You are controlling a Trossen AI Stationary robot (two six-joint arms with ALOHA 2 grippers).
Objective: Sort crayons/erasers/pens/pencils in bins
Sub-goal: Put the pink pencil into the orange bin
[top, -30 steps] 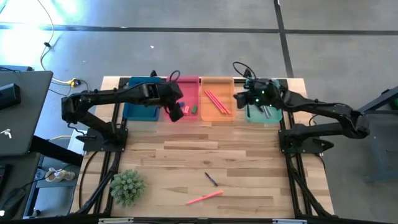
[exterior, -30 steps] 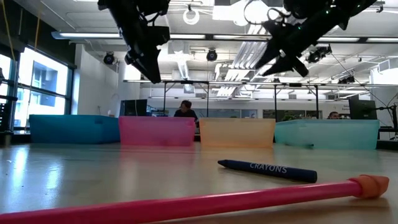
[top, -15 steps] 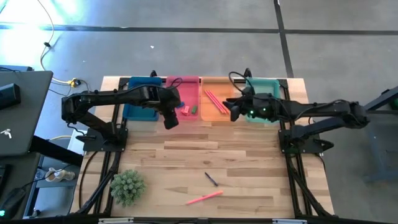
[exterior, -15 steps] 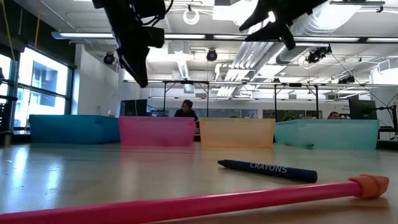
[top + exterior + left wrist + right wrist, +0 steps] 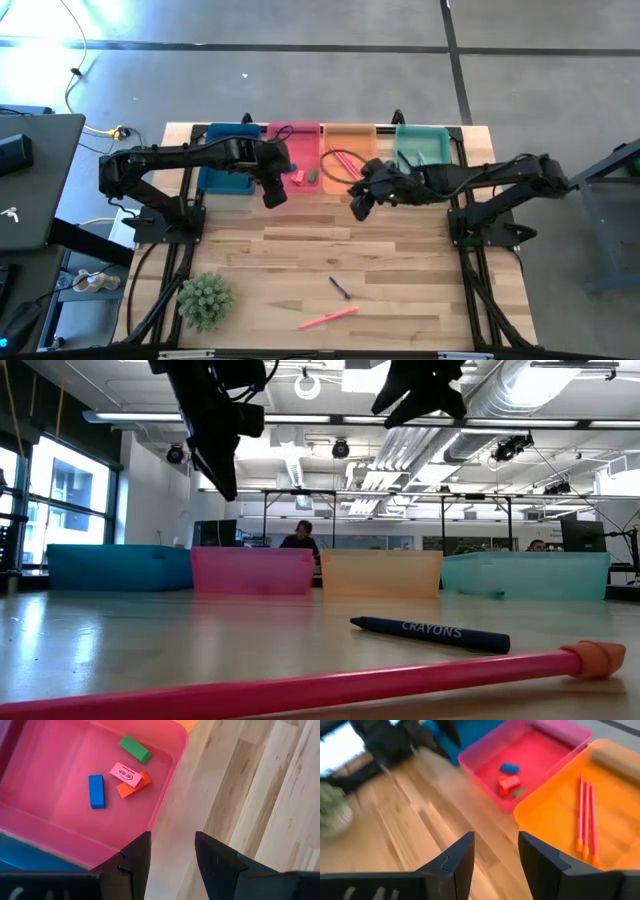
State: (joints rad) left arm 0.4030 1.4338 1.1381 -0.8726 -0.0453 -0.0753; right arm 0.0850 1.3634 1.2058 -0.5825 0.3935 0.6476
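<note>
Four bins stand in a row at the table's far edge: blue (image 5: 228, 172), pink (image 5: 296, 150), orange (image 5: 348, 160), teal (image 5: 424, 150). Blue, pink, orange-red and green erasers (image 5: 126, 775) lie in the pink bin (image 5: 60, 825). Pink pencils (image 5: 586, 815) lie in the orange bin (image 5: 555, 820). A dark blue crayon (image 5: 340, 288) and a pink pencil (image 5: 328, 319) lie on the table near its front edge. My left gripper (image 5: 272, 192) is open and empty over the pink bin's near edge. My right gripper (image 5: 358, 205) is open and empty just in front of the orange bin.
A small green plant (image 5: 205, 300) stands at the table's front left. Bare wood lies between the bins and the crayon. The crayon (image 5: 430, 632) and the pencil (image 5: 300, 685) lie close to the low camera.
My right gripper has swung from over the teal bin toward the table's left, to just in front of the orange bin, and a little toward the near edge. My left gripper has drawn back from over the pink bin to its near edge, then kept still.
</note>
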